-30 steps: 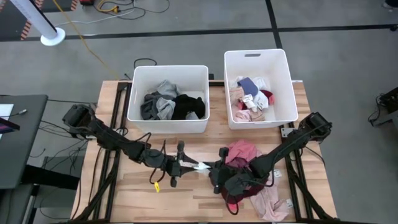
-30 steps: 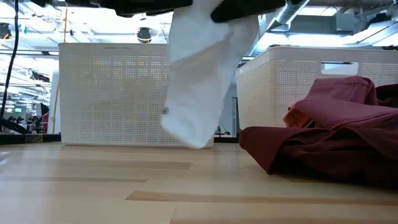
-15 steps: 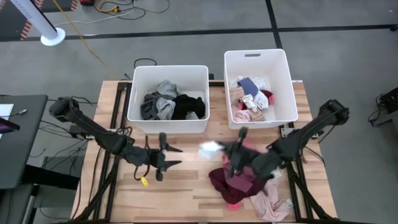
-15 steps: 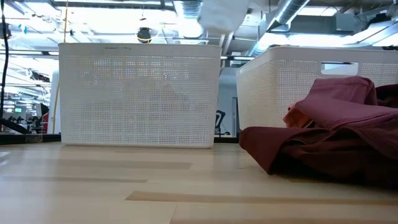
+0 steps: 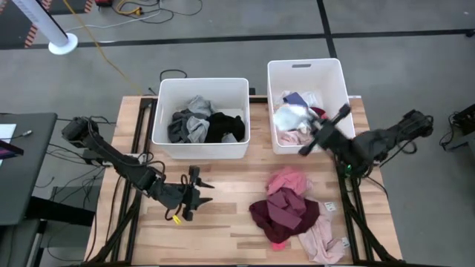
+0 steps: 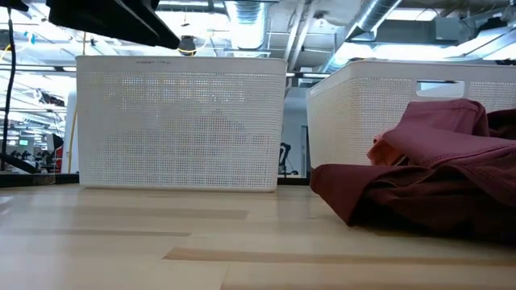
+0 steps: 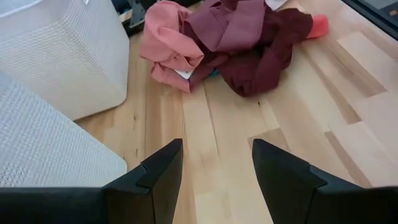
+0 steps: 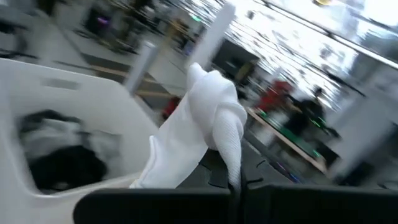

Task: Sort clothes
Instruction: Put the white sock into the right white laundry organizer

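Note:
A white garment [image 5: 289,116] hangs bunched over the right white bin [image 5: 343,89], with my right gripper [image 5: 306,130] shut on it. That bin holds white, pink and navy clothes. The left bin [image 5: 165,111] holds grey and black clothes. A maroon and pink pile [image 5: 286,209] lies on the table's near right part. Left of the pile, my left gripper [image 5: 197,189] is open, low over bare wood. In the left wrist view its fingers [image 7: 158,180] stand apart with nothing between them. My right gripper pinches a fold of the white garment [image 8: 231,163] between its two shut fingers [image 8: 249,186]. It reaches in about level from the table's right side. The garment is bunched beyond the fingertips, lifted clear over the right bin's near end.
The two bins stand side by side at the table's far edge. Bare wood lies between the left gripper and the pile [image 7: 230,37]. In the low view the pile [image 6: 435,173] fills the right, and a dark arm part [image 6: 105,16] crosses the top left.
Both grippers held the white garment low, left of the pile. My left gripper has let go and drawn back toward the table's left edge. My right gripper has risen and swung toward the far right, carrying the garment clear of the table to over the right bin.

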Robot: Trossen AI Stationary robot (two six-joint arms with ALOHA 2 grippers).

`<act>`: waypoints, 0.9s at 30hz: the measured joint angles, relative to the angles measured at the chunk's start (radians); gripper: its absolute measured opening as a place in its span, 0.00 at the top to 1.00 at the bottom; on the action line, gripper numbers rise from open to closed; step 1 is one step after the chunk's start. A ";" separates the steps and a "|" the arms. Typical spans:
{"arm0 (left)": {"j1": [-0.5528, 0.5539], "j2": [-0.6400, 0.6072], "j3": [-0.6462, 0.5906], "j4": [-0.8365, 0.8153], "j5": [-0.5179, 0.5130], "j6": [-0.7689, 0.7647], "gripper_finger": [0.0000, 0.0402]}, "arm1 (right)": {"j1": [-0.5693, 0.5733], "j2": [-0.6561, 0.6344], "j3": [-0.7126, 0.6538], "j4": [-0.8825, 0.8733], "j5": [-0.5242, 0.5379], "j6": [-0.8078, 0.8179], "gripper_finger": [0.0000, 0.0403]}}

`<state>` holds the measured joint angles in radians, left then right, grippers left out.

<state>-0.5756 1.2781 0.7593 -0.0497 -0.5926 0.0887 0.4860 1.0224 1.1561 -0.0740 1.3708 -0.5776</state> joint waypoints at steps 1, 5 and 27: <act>-0.001 0.000 -0.004 0.005 0.000 -0.003 0.53 | -0.008 -0.020 0.000 -0.018 0.023 0.004 0.99; -0.011 0.000 -0.013 0.009 0.000 -0.011 0.53 | -0.056 -0.089 0.000 -0.138 0.074 0.097 0.99; -0.039 0.000 -0.013 0.027 0.000 -0.074 0.53 | -0.530 -0.073 -0.033 -1.191 -0.336 1.176 0.99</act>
<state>-0.6144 1.2781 0.7467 -0.0224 -0.5930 0.0149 -0.0443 0.9493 1.1232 -1.2647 1.0344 0.5988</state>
